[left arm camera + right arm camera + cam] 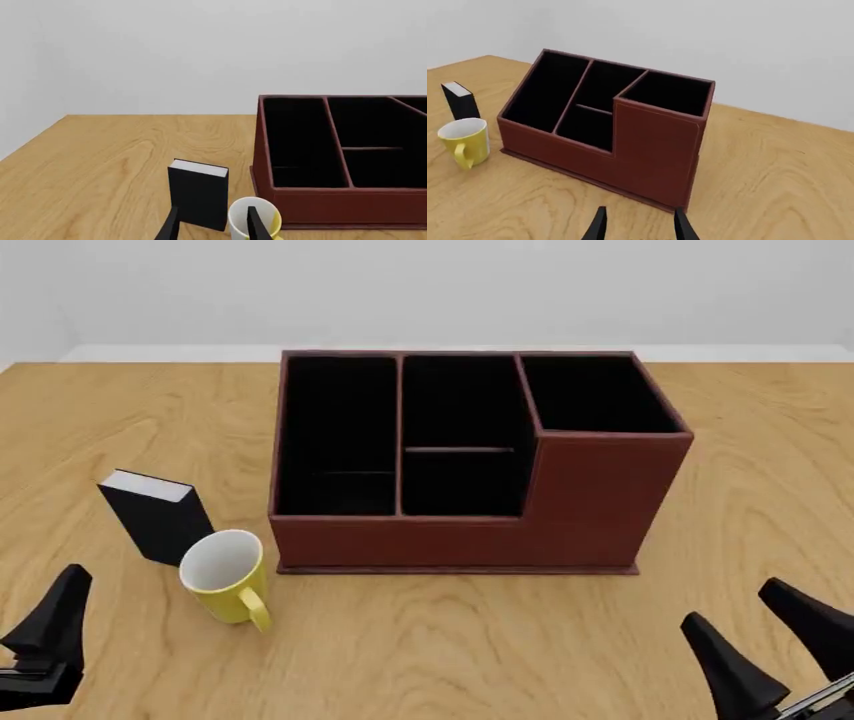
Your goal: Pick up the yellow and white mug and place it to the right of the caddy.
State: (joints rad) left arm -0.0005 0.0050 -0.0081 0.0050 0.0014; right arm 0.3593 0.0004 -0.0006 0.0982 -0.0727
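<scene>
The yellow and white mug (224, 575) stands upright on the table just off the caddy's front left corner, its yellow handle pointing toward the arms. The caddy (587, 500) is a large reddish-brown box with black compartments and a taller section at its right end. My left gripper (213, 227) is open, low and short of the mug (241, 214), touching nothing. My right gripper (771, 645) is open near the table's front right, apart from the caddy (654, 150). From the right wrist, the mug (466, 142) shows beyond the caddy's far end.
A small black book-like block (158, 515) stands upright right behind and to the left of the mug, close to it. Bare wooden table (747, 530) lies to the right of the caddy. A pale wall rises behind the table.
</scene>
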